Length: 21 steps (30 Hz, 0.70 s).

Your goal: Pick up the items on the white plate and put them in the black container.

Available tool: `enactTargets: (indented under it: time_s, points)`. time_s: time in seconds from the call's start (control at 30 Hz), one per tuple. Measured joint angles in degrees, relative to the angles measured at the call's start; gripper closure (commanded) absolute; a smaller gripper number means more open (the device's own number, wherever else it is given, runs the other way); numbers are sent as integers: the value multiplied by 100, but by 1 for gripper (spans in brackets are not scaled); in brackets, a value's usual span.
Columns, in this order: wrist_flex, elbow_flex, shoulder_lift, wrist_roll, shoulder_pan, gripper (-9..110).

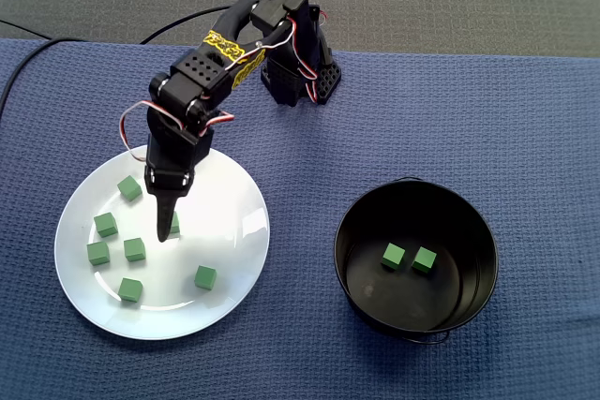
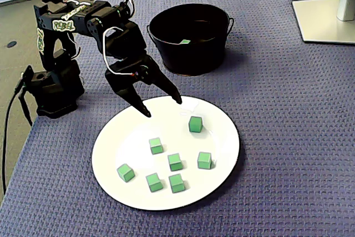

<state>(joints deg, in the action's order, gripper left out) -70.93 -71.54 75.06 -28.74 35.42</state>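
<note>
hand [image 2: 163, 108] agape, in a fixed view only

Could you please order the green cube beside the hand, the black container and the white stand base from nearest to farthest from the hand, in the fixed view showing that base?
In a fixed view, from the open hand:
1. Green cube, on the white plate, just right of the hand.
2. Black container, behind the plate.
3. White stand base, at the far top-right corner.
</note>
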Motion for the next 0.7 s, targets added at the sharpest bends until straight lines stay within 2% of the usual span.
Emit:
enactTargets:
  time_s: [0.47,0.7]
  points:
    - [413,-475,-571,-483,-79,78]
    - [387,-492,-650,-694,202,79]
